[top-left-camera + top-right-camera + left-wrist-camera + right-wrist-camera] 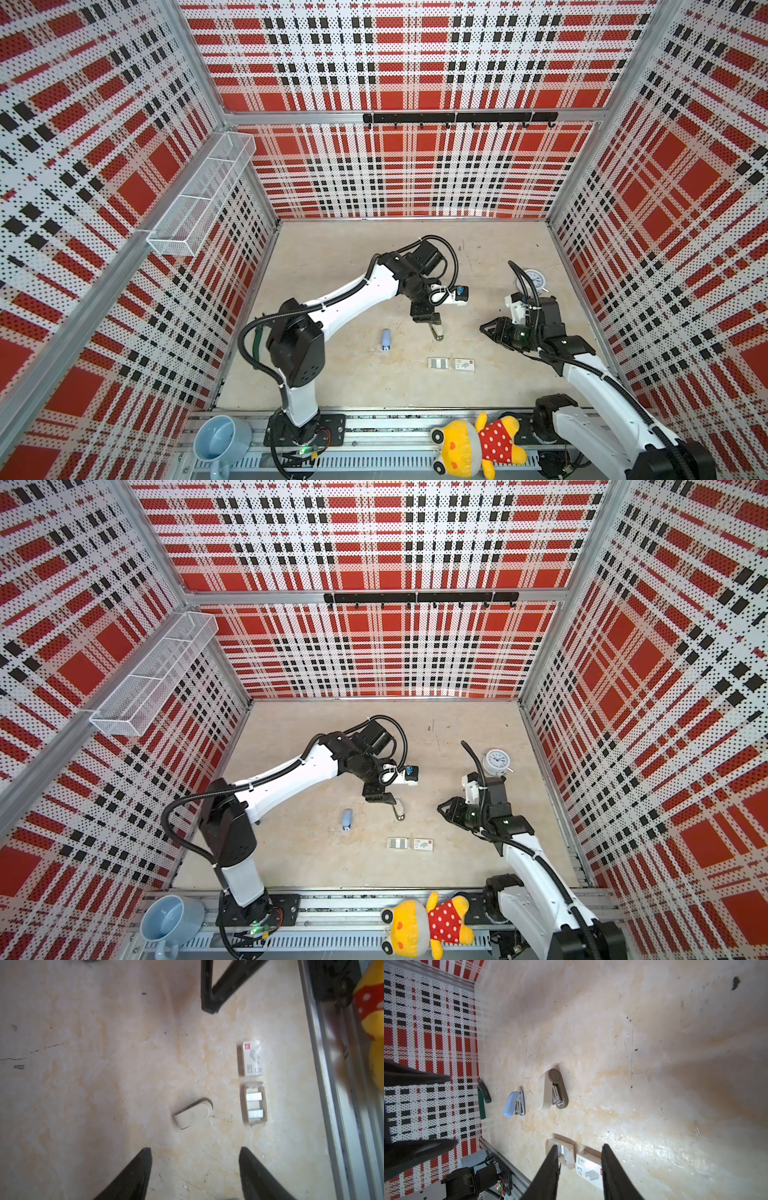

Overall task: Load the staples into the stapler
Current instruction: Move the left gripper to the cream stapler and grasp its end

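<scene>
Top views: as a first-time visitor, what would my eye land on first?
Loud red, black and white plaid walls enclose everything. The white-and-black left arm and right arm reach over the beige table, where a light-blue stapler lies. A yellow plush toy in a red spotted dress lies on the front rail.

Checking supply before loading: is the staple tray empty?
Not empty: two silver blocks of staples lie in the tray, a gap between.

Light-blue stapler near staples
</scene>
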You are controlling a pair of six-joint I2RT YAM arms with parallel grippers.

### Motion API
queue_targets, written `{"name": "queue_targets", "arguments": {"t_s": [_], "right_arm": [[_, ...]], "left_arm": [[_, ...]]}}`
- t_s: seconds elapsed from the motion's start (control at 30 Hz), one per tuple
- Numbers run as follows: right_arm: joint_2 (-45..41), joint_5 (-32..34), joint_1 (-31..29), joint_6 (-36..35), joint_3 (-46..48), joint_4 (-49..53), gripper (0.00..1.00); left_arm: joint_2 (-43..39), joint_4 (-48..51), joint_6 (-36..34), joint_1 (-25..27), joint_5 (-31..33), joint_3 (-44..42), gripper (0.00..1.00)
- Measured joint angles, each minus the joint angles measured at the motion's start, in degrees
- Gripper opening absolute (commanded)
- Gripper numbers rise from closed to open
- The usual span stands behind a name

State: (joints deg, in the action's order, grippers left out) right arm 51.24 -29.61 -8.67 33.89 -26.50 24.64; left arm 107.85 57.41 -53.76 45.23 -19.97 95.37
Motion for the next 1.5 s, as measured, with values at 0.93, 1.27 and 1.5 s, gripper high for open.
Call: {"name": "queue_targets", "arguments": {"t_s": [0.93,1.27,1.5], "right_arm": [[-7.02,-2.73,6.19,3.41,4.92,-0.42,0.35],[-4.98,-3.87,6.58,3.04,5.42,-0.92,0.33],[-4.63,-4.7,7.02,2.75,5.81,-1.73,0.32]], "left_arm": [[15.39,3.58,-19.23,3.15,2.6,6.64,0.61],[16.09,-0.66,-19.61,3.69,4.83,3.61,0.46],[16.09,-2.29,-18.45,3.76,5.42,3.28,0.32]]}}
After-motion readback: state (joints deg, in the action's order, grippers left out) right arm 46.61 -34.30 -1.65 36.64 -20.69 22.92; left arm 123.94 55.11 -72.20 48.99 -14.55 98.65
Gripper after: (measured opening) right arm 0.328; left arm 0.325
